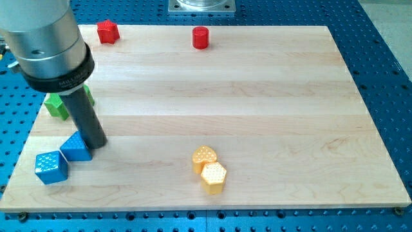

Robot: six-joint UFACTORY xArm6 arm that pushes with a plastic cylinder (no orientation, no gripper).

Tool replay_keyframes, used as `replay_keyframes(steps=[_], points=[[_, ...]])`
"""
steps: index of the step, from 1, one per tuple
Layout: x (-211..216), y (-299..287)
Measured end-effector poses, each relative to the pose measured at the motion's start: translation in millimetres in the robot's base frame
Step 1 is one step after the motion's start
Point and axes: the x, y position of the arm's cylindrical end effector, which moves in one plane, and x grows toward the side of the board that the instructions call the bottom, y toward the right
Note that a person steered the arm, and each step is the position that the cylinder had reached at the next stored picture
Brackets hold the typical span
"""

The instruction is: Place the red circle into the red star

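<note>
The red circle (201,37), a short red cylinder, stands near the top edge of the wooden board (270,116), at the view's top middle. The red star (107,31) lies at the view's top left, well to the left of the circle. My tip (96,144) is at the view's lower left, far from both red blocks. It touches the right side of a blue triangular block (75,147).
A blue cube (51,167) lies at the lower left beside the blue triangular block. A green block (59,105) sits partly behind the rod at the left edge. A yellow heart (204,156) and a yellow hexagon (214,176) touch at the bottom middle.
</note>
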Motion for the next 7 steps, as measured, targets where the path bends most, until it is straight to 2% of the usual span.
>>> replay_keyframes(steps=[2, 5, 6, 7], points=[[8.8, 5.9], [-120.2, 256.8], [-171.1, 297.7], [-228.9, 314.5]])
